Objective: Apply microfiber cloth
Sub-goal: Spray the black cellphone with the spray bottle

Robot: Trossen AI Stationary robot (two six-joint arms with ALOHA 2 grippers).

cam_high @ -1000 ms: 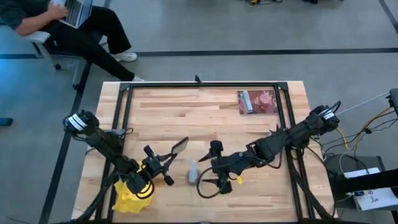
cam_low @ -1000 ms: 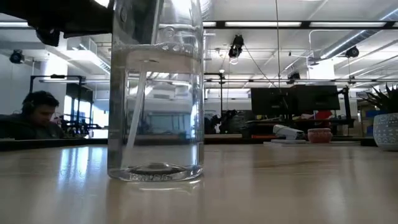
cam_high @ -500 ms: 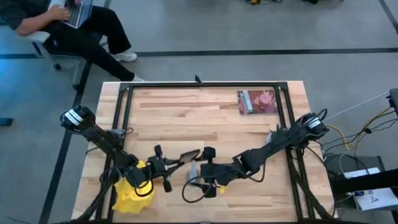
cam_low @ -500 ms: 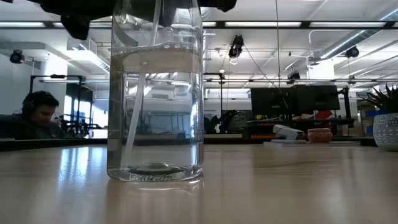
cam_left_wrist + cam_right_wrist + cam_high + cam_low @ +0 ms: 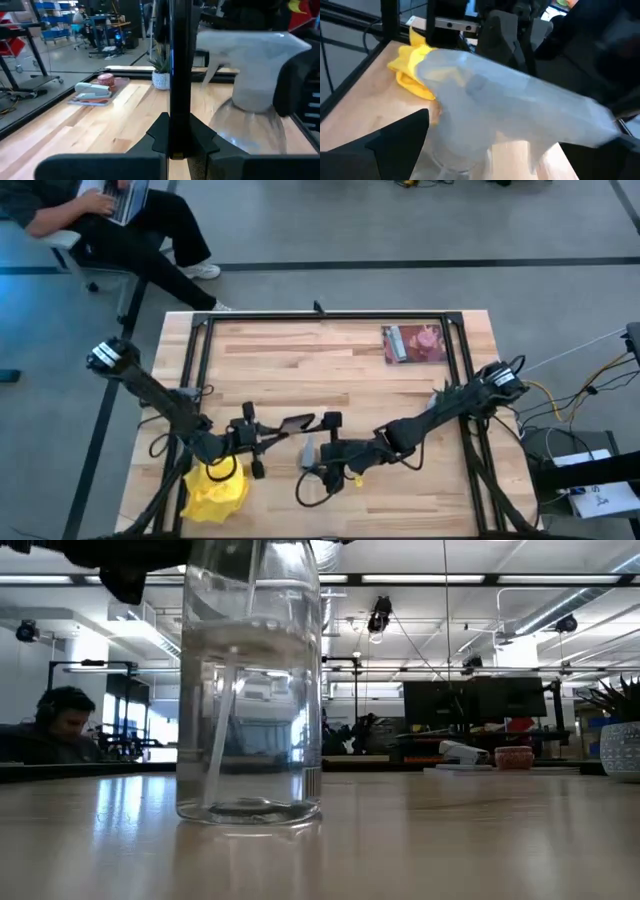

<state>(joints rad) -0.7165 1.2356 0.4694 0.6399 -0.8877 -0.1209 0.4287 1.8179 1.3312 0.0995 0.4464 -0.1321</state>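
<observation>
The yellow microfiber cloth (image 5: 214,491) lies crumpled on the table near its front left corner, touched by no gripper; the right wrist view shows the cloth (image 5: 412,67) beyond the bottle. My left gripper (image 5: 266,436) is shut on a black phone (image 5: 297,423) just left of the clear spray bottle (image 5: 308,448), which stands upright on its base (image 5: 250,812). My right gripper (image 5: 320,458) is open at the bottle's white spray head (image 5: 520,107), with one finger (image 5: 395,145) on either side of it. My left gripper pinches the phone's lower edge (image 5: 179,142) between its two fingers, one on each flat face. The phone stands on edge above the fingers, clear of the table. My right gripper has its fingers around the spray head (image 5: 470,85); whether they touch it I cannot tell.
A tray (image 5: 414,343) with small items sits at the far right of the table. A black frame rail (image 5: 200,350) runs along the table's sides. A small potted plant (image 5: 161,76) stands on the table. A person (image 5: 120,220) sits beyond the far left corner.
My right gripper has moved toward the table's left edge, up to the spray bottle. My left gripper has carried the phone toward the bottle and turned it. The bottle has turned a little on its base and its water is rocking.
</observation>
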